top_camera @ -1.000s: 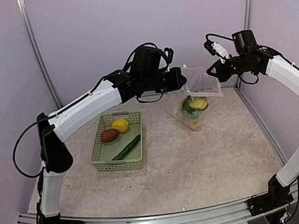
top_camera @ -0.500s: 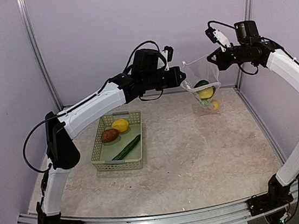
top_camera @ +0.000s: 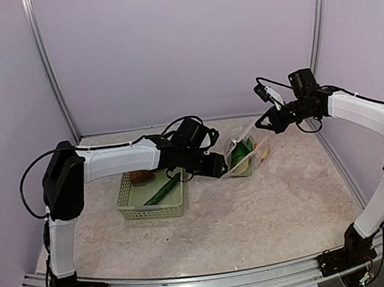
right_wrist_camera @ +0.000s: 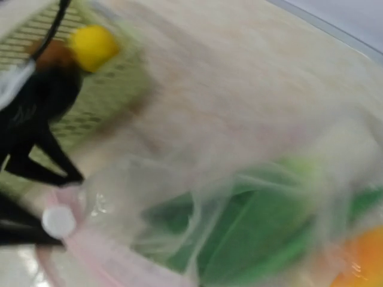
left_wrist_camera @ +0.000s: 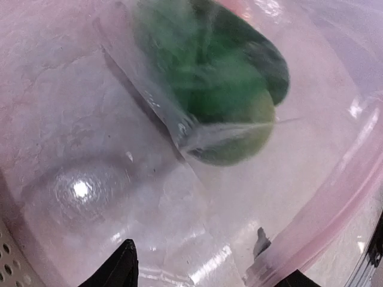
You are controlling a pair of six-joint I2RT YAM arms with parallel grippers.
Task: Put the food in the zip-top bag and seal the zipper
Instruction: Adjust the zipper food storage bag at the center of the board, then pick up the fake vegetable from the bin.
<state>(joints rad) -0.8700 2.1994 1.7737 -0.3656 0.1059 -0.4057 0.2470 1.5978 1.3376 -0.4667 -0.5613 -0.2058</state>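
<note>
The zip-top bag (top_camera: 247, 155) lies slumped on the table, with green, yellow and orange food showing through it. My right gripper (top_camera: 260, 124) is shut on the bag's upper right corner; its fingers are hidden behind blurred film in the right wrist view. My left gripper (top_camera: 215, 167) sits low at the bag's left edge with jaws apart. In the left wrist view, clear film fills the space between the open gripper (left_wrist_camera: 206, 270) tips, with a green piece (left_wrist_camera: 221, 89) beyond. The zipper (left_wrist_camera: 335, 203) is a pale pinkish strip at the right.
A pale green basket (top_camera: 135, 205) stands left of the bag. It holds a brown piece (top_camera: 138, 176), a long cucumber piece (top_camera: 161, 190) and a yellow lemon (right_wrist_camera: 93, 46). My left forearm passes over the basket's far side. A metal rail runs along the near edge.
The bag hung in the air between both grippers and now rests on the table. Both arms came down, and the left gripper went from shut to open.
</note>
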